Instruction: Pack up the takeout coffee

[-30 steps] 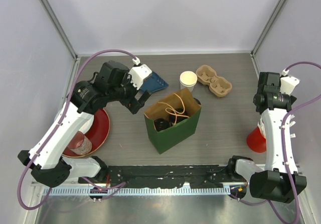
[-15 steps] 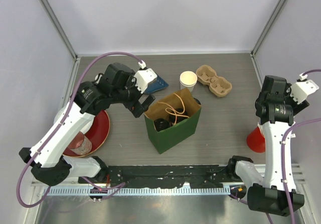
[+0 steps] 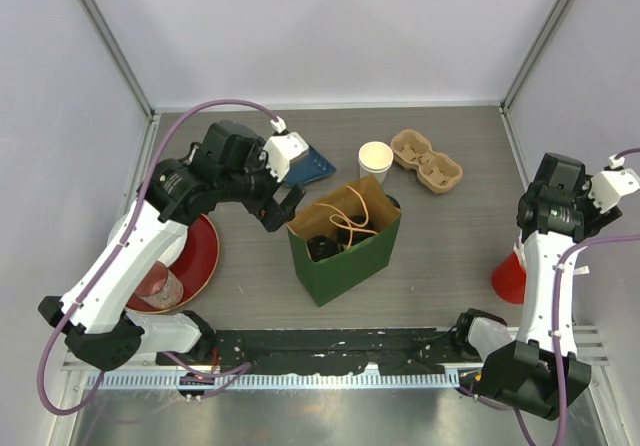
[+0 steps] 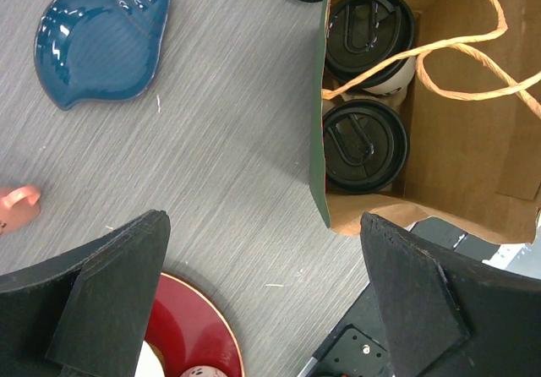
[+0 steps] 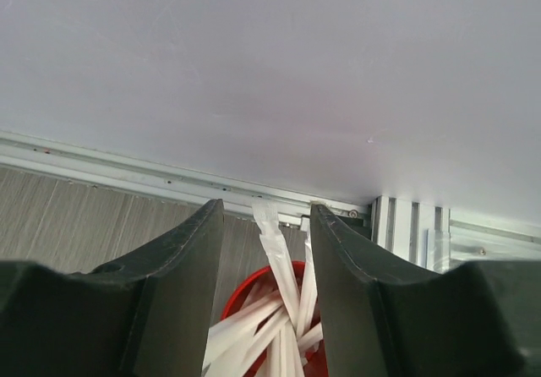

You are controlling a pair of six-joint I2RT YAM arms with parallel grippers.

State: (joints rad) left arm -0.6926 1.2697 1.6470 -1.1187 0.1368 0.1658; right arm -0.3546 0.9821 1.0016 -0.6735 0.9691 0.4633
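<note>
- Two lidded takeout coffee cups (image 4: 365,144) stand upright, side by side, inside the green paper bag (image 3: 350,261). They are just ahead and to the right of the left tool (image 4: 262,218). Standing upright likely keeps them from spilling.
- Left tool: jaws spread wide, holding and touching nothing, above the bare surface (image 4: 220,140) beside the bag's wall.
- Right tool (image 5: 266,210): far from the bag, jaws partly apart above the red cup (image 5: 245,297) of white straws (image 5: 275,250). One straw tip rises into the gap, seemingly unpinched.

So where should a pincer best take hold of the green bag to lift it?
Probably by the twine handles, coming down from above. The bag stands upright and open, the handles loop over its mouth above the two lidded cups, and its thin paper walls would likely buckle under a side squeeze.
</note>
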